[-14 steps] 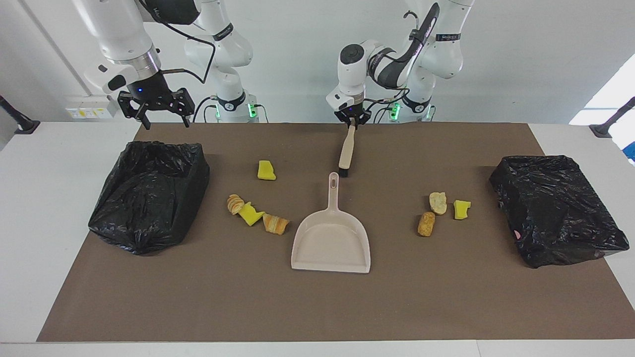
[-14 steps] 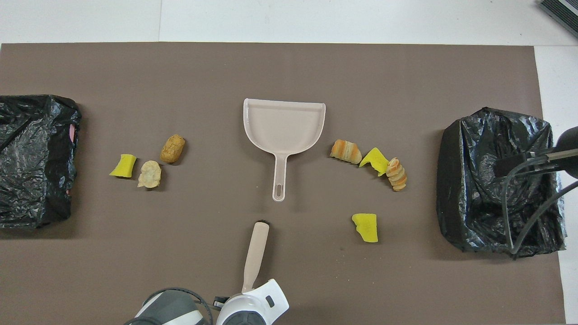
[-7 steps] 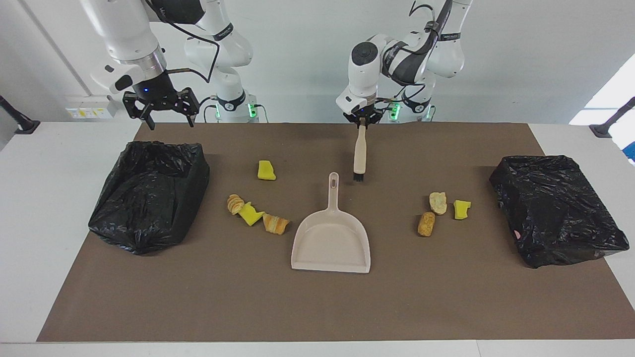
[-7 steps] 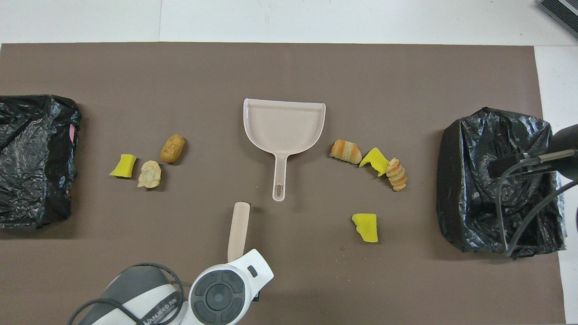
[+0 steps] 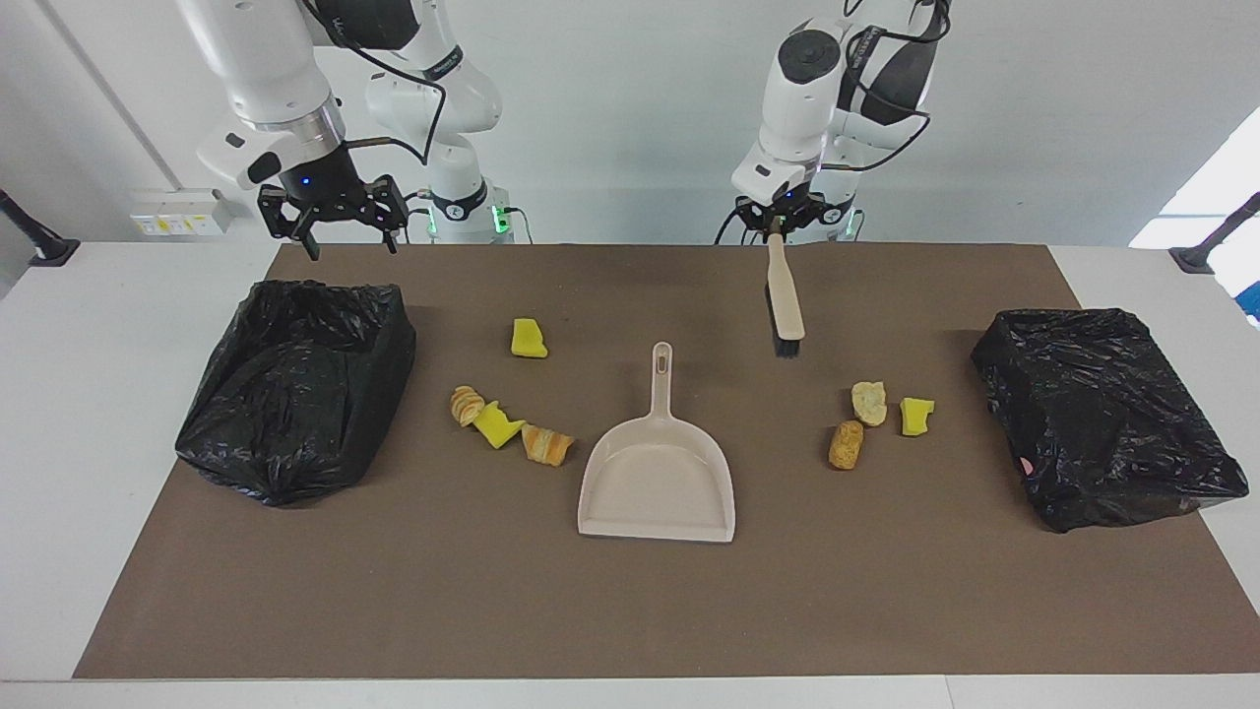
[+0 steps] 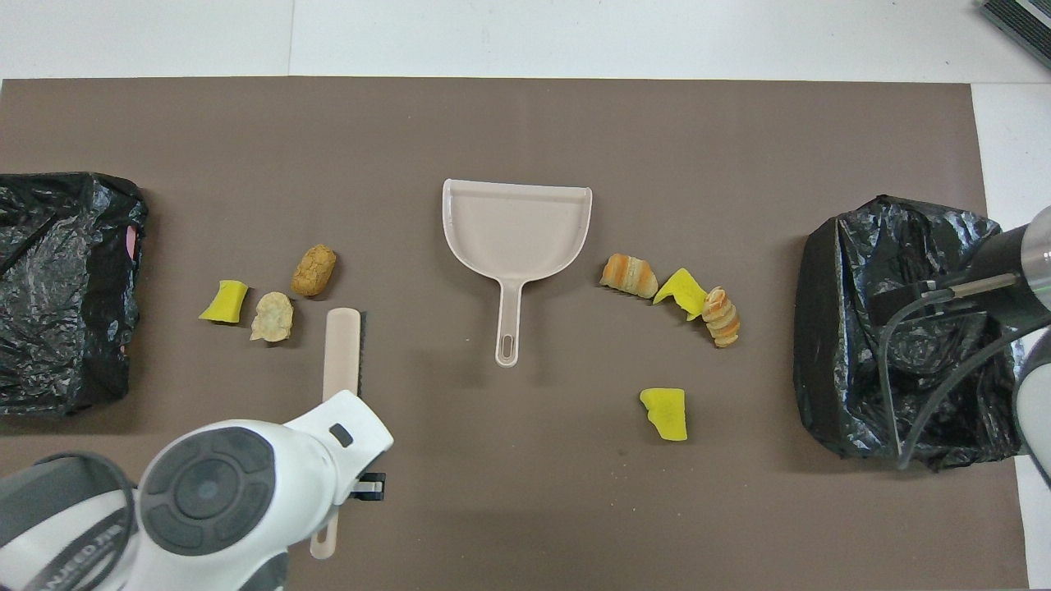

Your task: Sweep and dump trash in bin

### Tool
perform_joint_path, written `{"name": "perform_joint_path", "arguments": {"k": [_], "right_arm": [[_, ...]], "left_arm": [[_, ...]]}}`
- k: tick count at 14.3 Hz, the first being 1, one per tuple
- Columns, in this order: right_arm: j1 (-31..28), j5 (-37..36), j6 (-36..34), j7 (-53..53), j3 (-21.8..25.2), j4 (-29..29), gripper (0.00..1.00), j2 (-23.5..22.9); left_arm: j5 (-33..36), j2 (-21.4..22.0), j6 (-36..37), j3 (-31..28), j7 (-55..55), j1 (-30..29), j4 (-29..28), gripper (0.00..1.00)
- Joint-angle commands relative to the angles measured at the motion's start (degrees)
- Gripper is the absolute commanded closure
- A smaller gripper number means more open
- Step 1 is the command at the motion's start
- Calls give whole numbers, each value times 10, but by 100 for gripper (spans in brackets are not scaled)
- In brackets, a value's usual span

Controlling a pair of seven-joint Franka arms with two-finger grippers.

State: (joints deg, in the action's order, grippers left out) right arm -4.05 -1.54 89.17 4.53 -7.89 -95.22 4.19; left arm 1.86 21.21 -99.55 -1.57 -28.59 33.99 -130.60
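While carrying brush (image 5: 785, 305), left tool (image 5: 775, 231) clamped on handle | right tool (image 5: 341, 225) apart, waiting over bin (image 5: 295, 384) | step: approach to trash (image 5: 869, 402) | next: lower bristles, sweep toward dustpan (image 5: 658, 483)

Both arms wear glossy white rounded shells with dark grey joint caps. Black cables loop along the upper links. The right gripper (image 5: 340, 228) is black, a small blue light glowing above it; the left gripper (image 5: 778, 225) is black too. Green lights glow at both bases.

Robot lab: bare white walls, table (image 5: 118, 394) under brown mat (image 5: 630, 611)
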Motion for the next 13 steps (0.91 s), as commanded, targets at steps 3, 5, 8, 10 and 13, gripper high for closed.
{"name": "perform_joint_path", "arguments": {"k": [3,5,8,10,13], "right_arm": [[18,4,53,-68,-24,-7,0,-19],[53,6,71,-130,-24,-7,0,-37],[98,21,114,-224,-24,-7,0,-59],[133,21,144,-274,-24,-7,0,-77],[192,8,194,-343,-23,-7,0,-110]], "left_arm": [[60,-16,0,6,100,-118,27,100],[68,-34,-10,6,156,-172,42,100],[68,-47,-60,6,233,-246,44,100],[68,-61,-95,6,280,-301,44,100],[68,-103,-143,6,294,-344,44,100]]}}
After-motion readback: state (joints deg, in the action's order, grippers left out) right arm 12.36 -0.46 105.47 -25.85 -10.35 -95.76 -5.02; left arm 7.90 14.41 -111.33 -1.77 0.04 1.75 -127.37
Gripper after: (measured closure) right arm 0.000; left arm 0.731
